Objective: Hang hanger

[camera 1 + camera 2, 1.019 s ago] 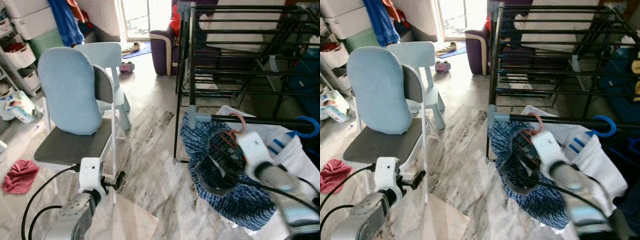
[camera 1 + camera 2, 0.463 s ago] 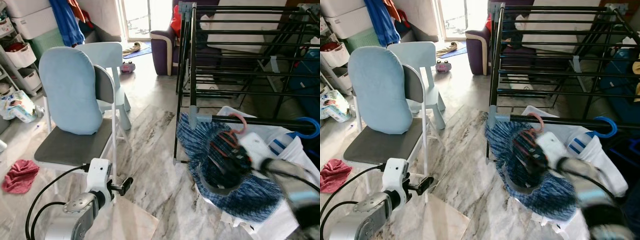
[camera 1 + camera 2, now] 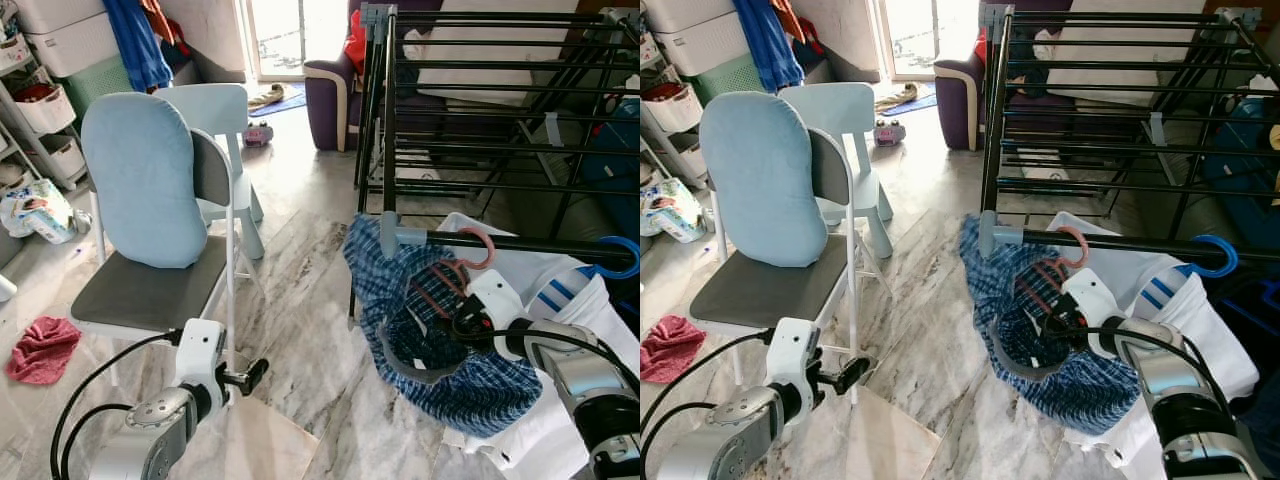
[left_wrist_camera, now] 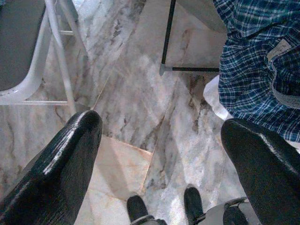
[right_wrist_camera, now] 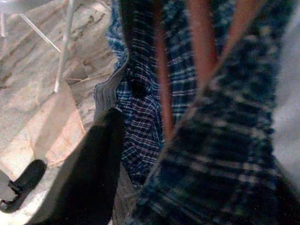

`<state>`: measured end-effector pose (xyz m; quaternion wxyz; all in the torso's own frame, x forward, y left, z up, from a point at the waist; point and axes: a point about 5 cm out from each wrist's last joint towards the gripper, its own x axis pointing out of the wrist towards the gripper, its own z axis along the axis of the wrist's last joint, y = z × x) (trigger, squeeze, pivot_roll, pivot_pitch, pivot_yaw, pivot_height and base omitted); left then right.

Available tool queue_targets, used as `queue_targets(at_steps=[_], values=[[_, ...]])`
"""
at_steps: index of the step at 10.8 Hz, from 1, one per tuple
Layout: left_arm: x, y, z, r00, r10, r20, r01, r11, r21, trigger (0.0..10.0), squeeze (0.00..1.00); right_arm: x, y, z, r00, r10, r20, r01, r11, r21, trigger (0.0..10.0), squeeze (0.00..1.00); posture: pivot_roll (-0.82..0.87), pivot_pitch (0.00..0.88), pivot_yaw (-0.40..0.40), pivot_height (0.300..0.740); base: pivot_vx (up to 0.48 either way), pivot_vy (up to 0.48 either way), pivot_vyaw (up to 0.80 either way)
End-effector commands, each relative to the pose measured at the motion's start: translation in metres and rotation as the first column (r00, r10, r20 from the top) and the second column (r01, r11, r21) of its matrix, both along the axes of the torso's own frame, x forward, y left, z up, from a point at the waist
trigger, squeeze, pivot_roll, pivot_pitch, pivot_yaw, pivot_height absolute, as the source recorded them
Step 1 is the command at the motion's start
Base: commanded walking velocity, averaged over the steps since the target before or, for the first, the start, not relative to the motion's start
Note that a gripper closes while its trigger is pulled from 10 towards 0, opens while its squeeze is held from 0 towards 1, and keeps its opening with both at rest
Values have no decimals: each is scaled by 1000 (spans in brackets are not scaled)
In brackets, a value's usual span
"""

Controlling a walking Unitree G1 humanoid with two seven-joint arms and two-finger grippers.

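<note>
the pink hanger [image 3: 476, 251] hung hooked on the drying rack's rail [image 3: 520, 243], floppy blue plaid shirt [image 3: 440, 340] dragging on it, the right gripper [image 3: 458, 325] open in the shirt, left gripper [image 3: 250, 374] released, idle.

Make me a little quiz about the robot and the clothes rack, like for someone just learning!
1. True or false: the pink hanger's hook is over the black rail of the drying rack.
2. What pattern is on the blue shirt that hangs from it?
   A) plaid  B) polka dots  C) plain
3. Fill the gap: the left gripper is low by the grey ____, with its fingers apart.

Key: 1 true. 2 A. 3 chair.
</note>
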<state>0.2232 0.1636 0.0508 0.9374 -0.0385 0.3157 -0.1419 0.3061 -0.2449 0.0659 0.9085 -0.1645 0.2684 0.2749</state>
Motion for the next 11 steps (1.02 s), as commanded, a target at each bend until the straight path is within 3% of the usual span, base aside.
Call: queue_targets(at_steps=[1, 4, 7, 8, 11], values=[[0, 1, 4, 1000, -4, 7, 4, 1000, 13, 10000, 0, 4, 5, 5, 999, 24, 27, -24, 999, 20, 0, 0, -101, 0, 31, 740, 0, 0, 0], [0, 1, 3, 1000, -20, 3, 20, 1000, 17, 10000, 0, 2, 0, 13, 997, 12, 74, -16, 998, 55, 0, 0, -103, 0, 33, 740, 0, 0, 0], [0, 0, 3, 1000, -31, 0, 31, 999, 23, 10000, 0, -4, -3, 18, 995, 23, 97, -22, 1000, -9, 0, 0, -116, 0, 38, 740, 0, 0, 0], [0, -1, 3, 999, -39, -2, 39, 999, 26, 10000, 0, -8, 0, 14, 996, 30, 87, -24, 998, -65, 10000, 0, -120, 0, 39, 740, 0, 0, 0], [0, 0, 4, 998, -55, -2, 55, 998, 38, 10000, 0, -15, 6, 16, 997, 14, 74, -13, 1000, -17, 10000, 0, -117, 0, 38, 740, 0, 0, 0]])
